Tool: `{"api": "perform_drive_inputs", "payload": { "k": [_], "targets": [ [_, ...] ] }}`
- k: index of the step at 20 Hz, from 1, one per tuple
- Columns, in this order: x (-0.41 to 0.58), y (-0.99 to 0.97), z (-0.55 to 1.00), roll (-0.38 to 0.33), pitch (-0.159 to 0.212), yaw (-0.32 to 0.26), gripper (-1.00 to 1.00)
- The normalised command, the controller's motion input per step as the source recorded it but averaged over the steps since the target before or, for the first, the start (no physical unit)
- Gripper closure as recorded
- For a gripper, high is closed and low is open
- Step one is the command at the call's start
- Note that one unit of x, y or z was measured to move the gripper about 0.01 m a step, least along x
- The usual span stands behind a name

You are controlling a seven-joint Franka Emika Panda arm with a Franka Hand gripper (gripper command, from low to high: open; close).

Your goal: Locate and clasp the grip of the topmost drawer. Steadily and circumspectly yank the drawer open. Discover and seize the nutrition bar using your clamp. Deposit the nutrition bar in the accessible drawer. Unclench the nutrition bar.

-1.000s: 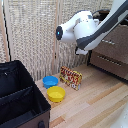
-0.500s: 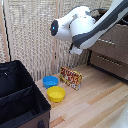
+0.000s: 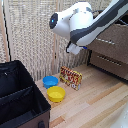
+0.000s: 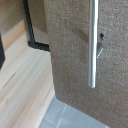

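Observation:
The nutrition bar, a red-and-yellow packet, stands upright on the wooden table. The brown drawer unit stands at the exterior view's right, its fronts flush. The clamp hangs from the bulky white-grey arm, above the bar and just to the exterior view's left of the drawers. It is too small and blurred to show its jaws. The wrist view shows a brown drawer front and its silver bar handle close up, with no fingers in view.
A blue bowl and a yellow bowl sit on the table to the exterior view's left of the bar. A large black case fills the exterior view's lower left. A wicker screen forms the back.
The arm has shifted slightly. The bar, bowls and drawers have not moved.

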Motion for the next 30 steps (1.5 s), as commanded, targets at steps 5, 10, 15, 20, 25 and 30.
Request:
{"api": "perform_drive_inputs", "payload": {
  "k": [5, 10, 15, 20, 25, 30],
  "targets": [
    [0.301, 0.0, 0.09, 0.267, -0.03, -0.165, -1.0],
    [0.324, 0.0, 0.0, 0.371, 0.0, -0.142, -1.0],
    [0.314, 0.0, 0.0, 0.375, 0.0, -0.143, -1.0],
    [0.3, 0.0, -0.01, 0.375, 0.004, -0.139, -1.0],
    [0.296, 0.0, -0.01, 0.375, 0.022, -0.132, -1.0],
    [0.32, 0.0, 0.0, 0.375, 0.041, -0.11, -1.0]
  ]
}}
